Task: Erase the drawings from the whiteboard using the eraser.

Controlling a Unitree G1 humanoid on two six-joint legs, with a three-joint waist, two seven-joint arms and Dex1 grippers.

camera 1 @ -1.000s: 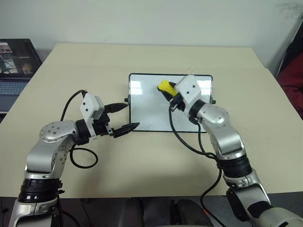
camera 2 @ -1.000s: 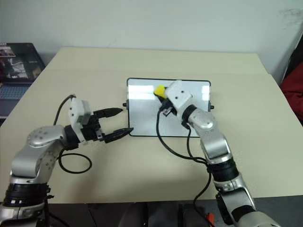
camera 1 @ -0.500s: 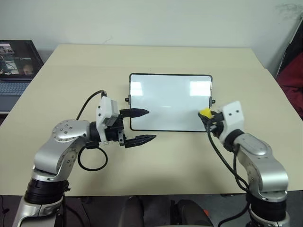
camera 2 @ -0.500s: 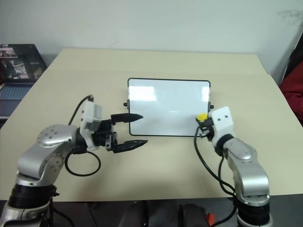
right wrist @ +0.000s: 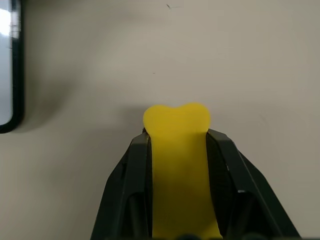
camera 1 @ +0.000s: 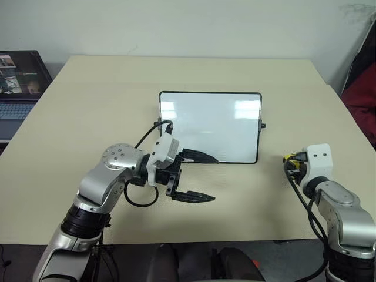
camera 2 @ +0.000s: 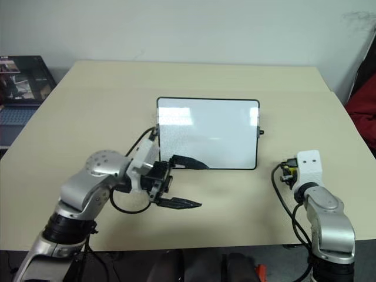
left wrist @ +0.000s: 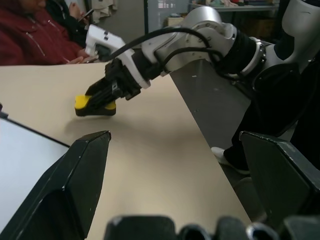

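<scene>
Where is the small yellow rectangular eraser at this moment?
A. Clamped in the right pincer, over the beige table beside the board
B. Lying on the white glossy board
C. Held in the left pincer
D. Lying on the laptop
A: the small yellow rectangular eraser sits squeezed between the black fingers of the right pincer, above the beige table and off the white glossy board.

An office or lab: beige table (camera 1: 194,73), laptop (camera 1: 17,82), plain wall (camera 1: 188,26).
</scene>
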